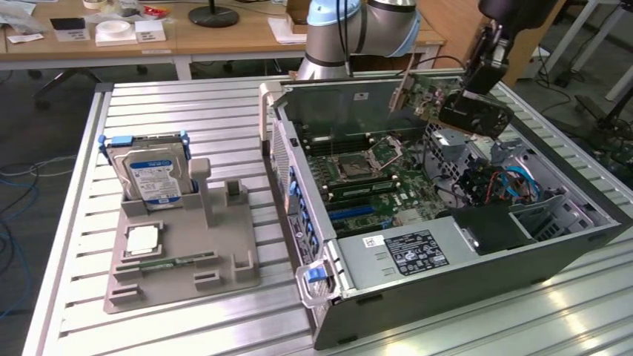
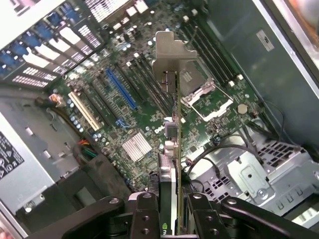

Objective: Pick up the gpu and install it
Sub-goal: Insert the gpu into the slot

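The gpu (image 1: 423, 95) hangs tilted in the air over the far part of the open computer case (image 1: 445, 297). My gripper (image 1: 453, 105) is shut on one end of it. In the wrist view the gpu (image 2: 172, 129) shows edge-on, running away from my gripper (image 2: 172, 221), with its silver bracket (image 2: 169, 55) at the far end. The black fingers (image 2: 144, 214) press on both sides of the card. Below the card lies the green motherboard (image 2: 129, 124) with a blue slot (image 2: 119, 89) and the processor socket (image 2: 204, 97).
At the exterior view's left a grey holder tray (image 1: 183, 259) carries a silver hard drive (image 1: 148, 174), a processor chip (image 1: 141, 239) and a memory stick (image 1: 178, 261). Case walls, a drive cage (image 2: 259, 174) and cables (image 1: 494, 182) surround the board. Desks stand behind.
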